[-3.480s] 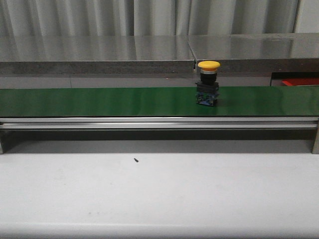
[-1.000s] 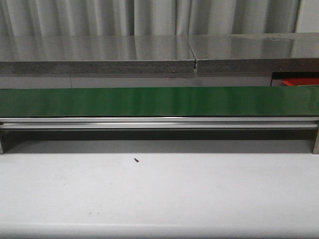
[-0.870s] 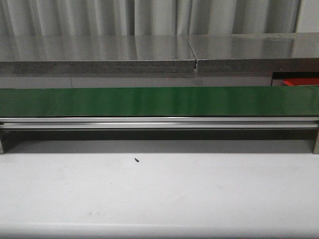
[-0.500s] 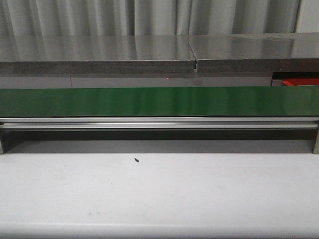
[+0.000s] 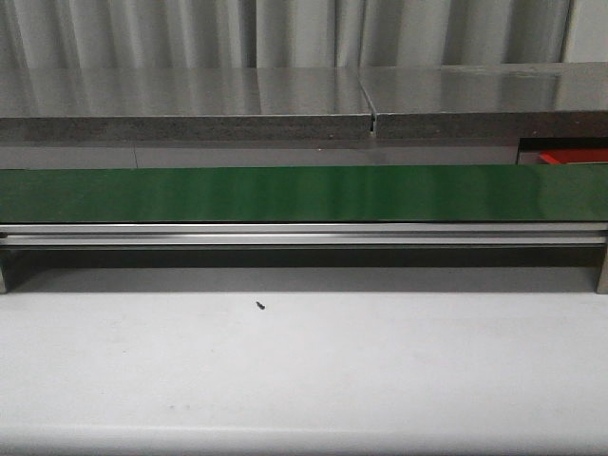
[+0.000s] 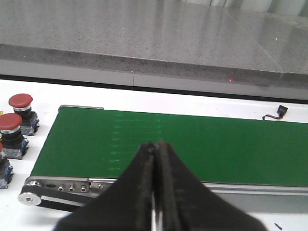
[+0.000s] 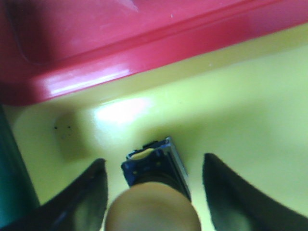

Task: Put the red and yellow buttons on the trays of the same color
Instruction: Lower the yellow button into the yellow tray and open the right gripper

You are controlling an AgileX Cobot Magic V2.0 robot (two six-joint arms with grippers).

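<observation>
A yellow button (image 7: 153, 211) with a blue base (image 7: 151, 166) rests in the yellow tray (image 7: 240, 110), its cap toward the camera. My right gripper (image 7: 153, 162) is open around it, with a gap between each finger and the button. The red tray (image 7: 96, 53) lies right beside the yellow one; a corner of it (image 5: 573, 156) shows in the front view. My left gripper (image 6: 155, 145) is shut and empty above the green belt (image 6: 192, 144). Three red buttons (image 6: 21, 101) (image 6: 10, 123) stand on the white table off the belt's end.
The green conveyor belt (image 5: 304, 193) with its metal rail (image 5: 304, 234) spans the front view, and a grey counter (image 5: 190, 95) runs behind it. A small dark speck (image 5: 258, 306) lies on the white table. Neither arm shows in the front view.
The yellow button that stood on the belt 3.5 s ago is gone from the front view. Over the last second the belt looks the same.
</observation>
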